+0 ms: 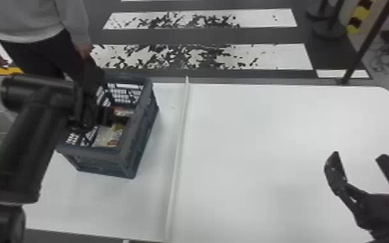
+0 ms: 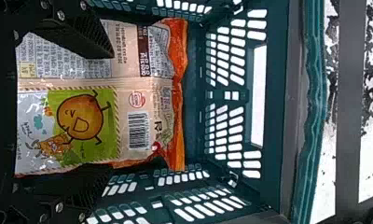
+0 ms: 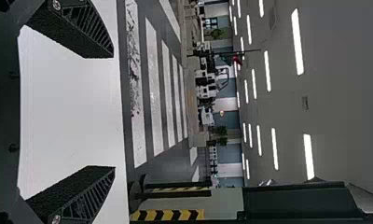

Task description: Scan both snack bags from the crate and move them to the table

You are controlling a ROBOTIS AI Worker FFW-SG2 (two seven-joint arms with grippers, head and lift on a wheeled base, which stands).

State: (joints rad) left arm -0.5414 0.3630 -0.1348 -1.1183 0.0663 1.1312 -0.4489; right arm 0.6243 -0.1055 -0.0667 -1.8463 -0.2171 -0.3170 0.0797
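In the head view my left gripper (image 1: 101, 115) is inside the crate (image 1: 126, 154). One snack bag shows in there, its reddish end (image 1: 124, 112) toward the back and its pale part with green (image 1: 104, 137) nearer the front. From the left wrist, the cream bag with orange ends (image 2: 142, 88) lies between the fingers of my open left gripper (image 2: 109, 113); one finger overlaps its printed part, the other is by its opposite long edge. My right gripper (image 1: 358, 157) is held open and empty over the right of the table, also seen open in its wrist view (image 3: 112, 112).
The white table (image 1: 268, 135) extends to the right of the crate, with a raised pale strip (image 1: 178, 145) running front to back across it. Crate walls with slotted openings (image 2: 198, 98) surround the left gripper. A dark post (image 1: 370, 38) stands beyond the table's back right.
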